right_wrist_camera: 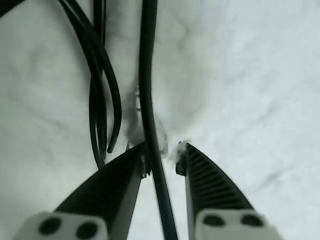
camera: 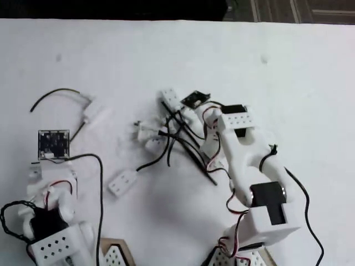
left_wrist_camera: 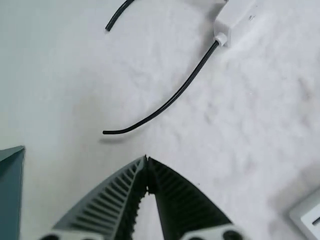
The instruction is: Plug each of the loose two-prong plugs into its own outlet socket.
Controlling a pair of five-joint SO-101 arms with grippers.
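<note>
Several white plug and socket blocks lie on the white table (camera: 288, 72): one with a curved black lead (camera: 95, 112) at the left, one (camera: 123, 182) nearer the front, and two (camera: 171, 98) (camera: 150, 133) in a tangle of black cables (camera: 180, 144) at the middle. My right gripper (right_wrist_camera: 162, 152) is down in that tangle, open, with one black cable (right_wrist_camera: 147, 75) running between its fingers. My left gripper (right_wrist_camera: 146, 162) is shut and holds nothing. Ahead of it lie a loose cable end (left_wrist_camera: 105, 132) and the white block (left_wrist_camera: 235, 17) it leads to.
The right arm (camera: 249, 160) stretches from the front right across to the tangle. The left arm (camera: 52, 221) sits at the front left corner. A slotted white block's corner (left_wrist_camera: 307, 220) lies beside the left gripper. The table's far strip is bare.
</note>
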